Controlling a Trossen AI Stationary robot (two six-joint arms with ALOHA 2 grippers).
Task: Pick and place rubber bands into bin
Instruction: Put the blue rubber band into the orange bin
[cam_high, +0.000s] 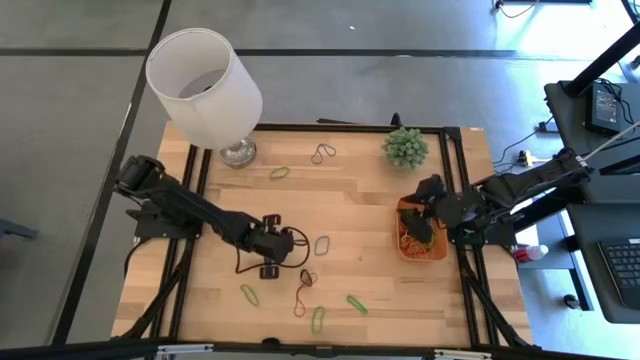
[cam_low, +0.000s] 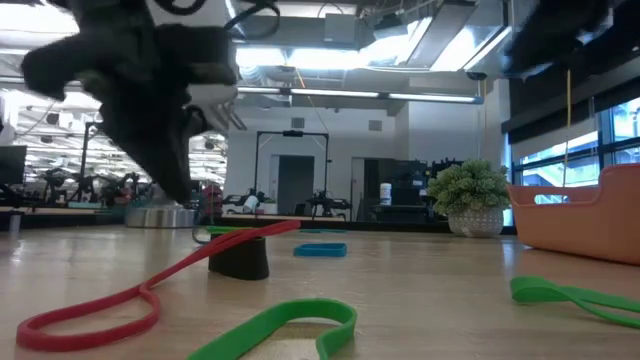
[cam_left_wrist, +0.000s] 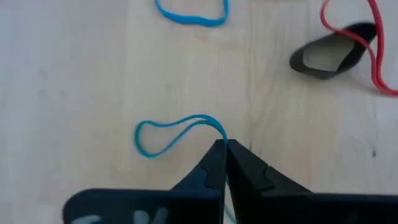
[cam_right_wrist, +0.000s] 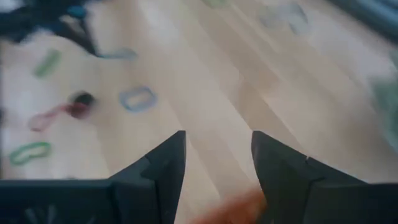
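Rubber bands lie scattered on the wooden table: green ones, a red one, a dark one and a blue one. My left gripper, near the table's middle, is shut on another blue rubber band. The orange bin sits at the right with bands inside. My right gripper hangs open over the bin, with nothing between its fingers. My left gripper pinches one end of the blue rubber band between its two fingertips. The fingers slant down from the table's left side. The rest of the loop hangs in the air from the fingertips, off the tabletop.
A lamp with a white shade stands at the far left corner, and a small potted plant stands behind the bin. A black band and a red band lie close to the left gripper. Open wood lies between the gripper and the bin.
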